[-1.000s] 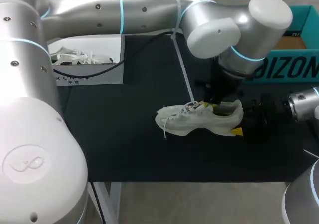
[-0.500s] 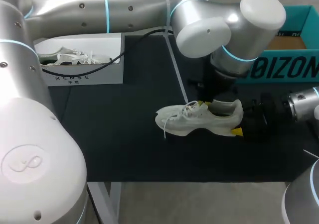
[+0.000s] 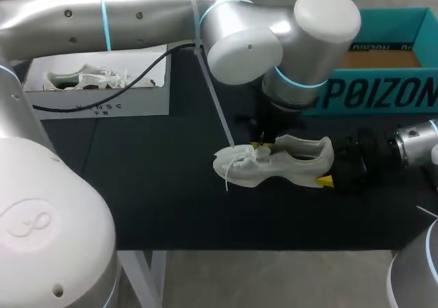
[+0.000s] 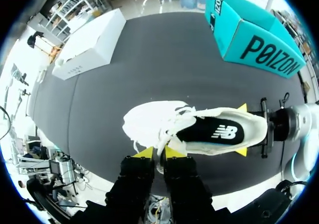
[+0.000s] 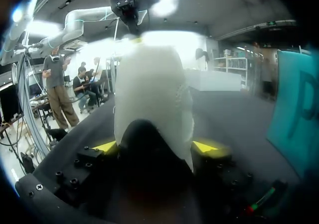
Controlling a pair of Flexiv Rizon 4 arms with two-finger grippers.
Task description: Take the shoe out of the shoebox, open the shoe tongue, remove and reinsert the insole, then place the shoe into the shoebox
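A white shoe (image 3: 274,165) lies on the black mat with its toe toward my left side. Its black insole (image 4: 214,133) shows inside the opening. My left gripper (image 3: 259,146) hangs over the laces, and in the left wrist view that gripper (image 4: 158,153) is shut on a white strip of the shoe tongue. At the heel, my right gripper (image 3: 328,163) has a yellow tip on each side of the shoe (image 4: 199,129) and both press on it. The right wrist view shows the heel (image 5: 152,89) filling the space between the right gripper's (image 5: 155,147) tips.
A white shoebox (image 3: 102,89) stands at the back left with another white shoe (image 3: 89,79) inside. A teal open box (image 3: 383,68) stands at the back right, close behind my right arm. The mat's front edge runs near the shoe.
My left arm has swung to the left, and its gripper has moved from the shoe's opening toward the laces. The shoe and the right gripper have stayed in place.
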